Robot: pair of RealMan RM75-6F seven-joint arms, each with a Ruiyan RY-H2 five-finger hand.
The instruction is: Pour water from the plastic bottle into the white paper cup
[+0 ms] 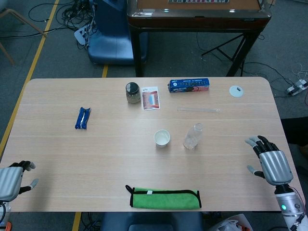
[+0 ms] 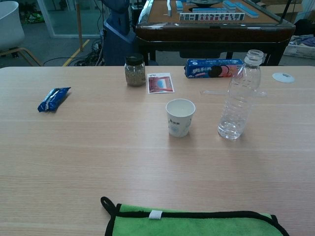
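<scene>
The uncapped plastic bottle [image 1: 193, 136] stands at 3 o'clock of the white paper cup [image 1: 162, 138]. The right hand [image 1: 270, 161] and left hand [image 1: 12, 180] are empty, fingers spread.

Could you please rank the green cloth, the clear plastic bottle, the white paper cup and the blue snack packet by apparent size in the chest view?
1. Green cloth, though it lies nearest the camera.
2. Clear plastic bottle.
3. White paper cup.
4. Blue snack packet.
</scene>
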